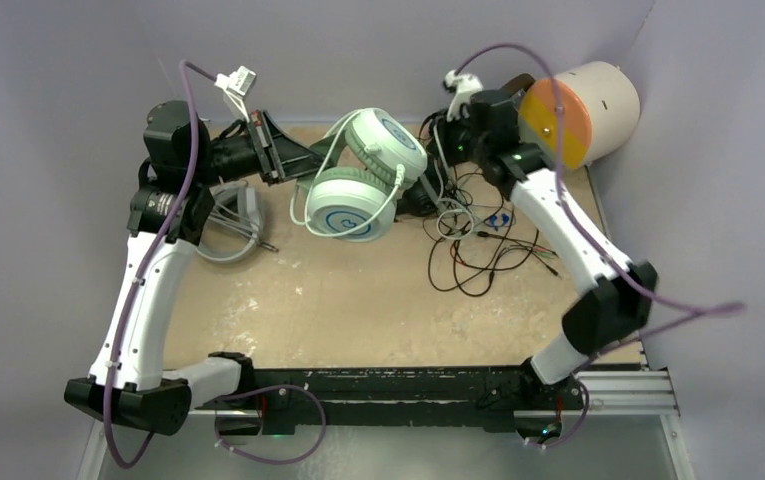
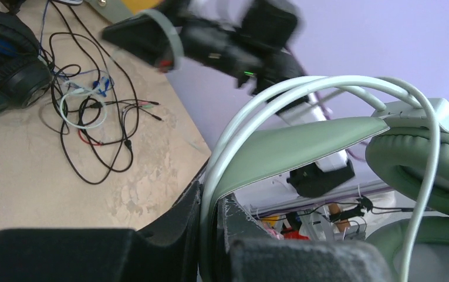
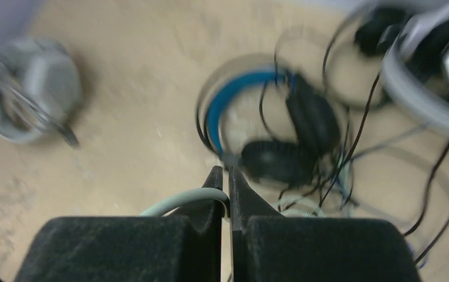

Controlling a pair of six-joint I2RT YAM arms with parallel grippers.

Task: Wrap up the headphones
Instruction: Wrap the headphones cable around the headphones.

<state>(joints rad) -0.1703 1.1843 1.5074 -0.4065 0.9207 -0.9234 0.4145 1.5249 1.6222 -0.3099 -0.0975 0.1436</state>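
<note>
mint-green headphones (image 1: pixel 363 185) are up off the table (image 1: pixel 358 300) at the far middle, between the two arms. left gripper (image 2: pixel 213 205) is clamped on the headband wires, with the ear cups hanging toward the right arm. right gripper (image 3: pixel 229 176) is closed, with a pale cable (image 3: pixel 172 204) pinched right at its tips. it looks like the mint set's own lead, but the blurred view doesn't show where it runs. under it lie the black headphones with blue band (image 3: pixel 280 129) and a tangle of dark cables (image 1: pixel 478 250). a grey headset (image 1: pixel 226 245) sits by the left arm, and a cream cylinder (image 1: pixel 583 100) is in the far right corner.

step in hand, as judged: winding the lead round the mint set. to do it well, the left arm acts as a fixed anchor on the headband. the right arm leads the cable in close, even loops round the band or cups. tension should be light, no yanking, since the pinch is only at the tips. route the loops above the dark tangle so no other lead gets hooked in.
</note>
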